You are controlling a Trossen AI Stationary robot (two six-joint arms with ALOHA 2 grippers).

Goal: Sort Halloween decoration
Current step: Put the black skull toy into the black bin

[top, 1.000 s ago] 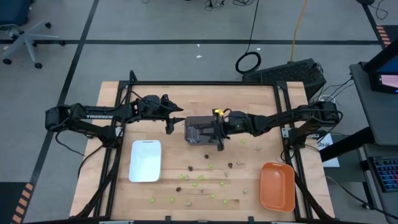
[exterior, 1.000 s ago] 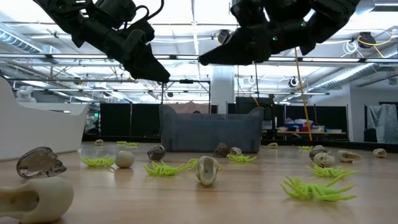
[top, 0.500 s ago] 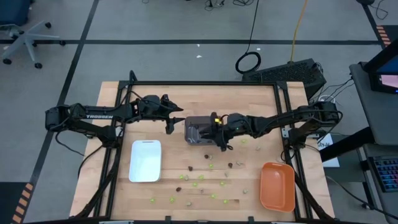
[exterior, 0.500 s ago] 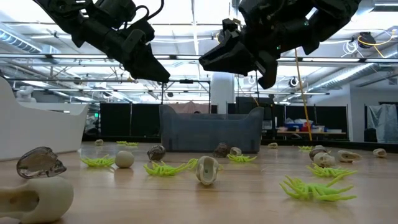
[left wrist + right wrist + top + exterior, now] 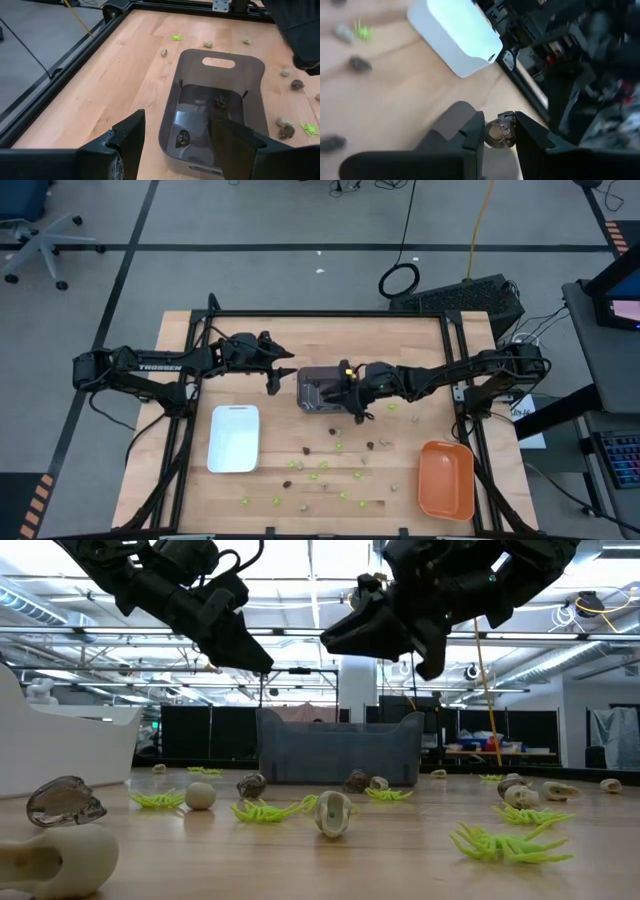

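Up close, right gripper (image 5: 498, 134) pinching a dark trinket (image 5: 500, 135) between its fingers, grey tray (image 5: 216, 107) just below, left gripper (image 5: 175, 142) spread wide and empty beside that tray, more trinkets (image 5: 322, 470) scattered beyond both grippers.

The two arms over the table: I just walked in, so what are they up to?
They are sorting small Halloween trinkets into trays. The right gripper holds a dark skull-like trinket between its fingers above the grey tray, which already has a couple of dark pieces inside. The left gripper waits open beside that tray. Many green, tan and dark pieces are scattered on the table; the white tray and orange tray look empty.
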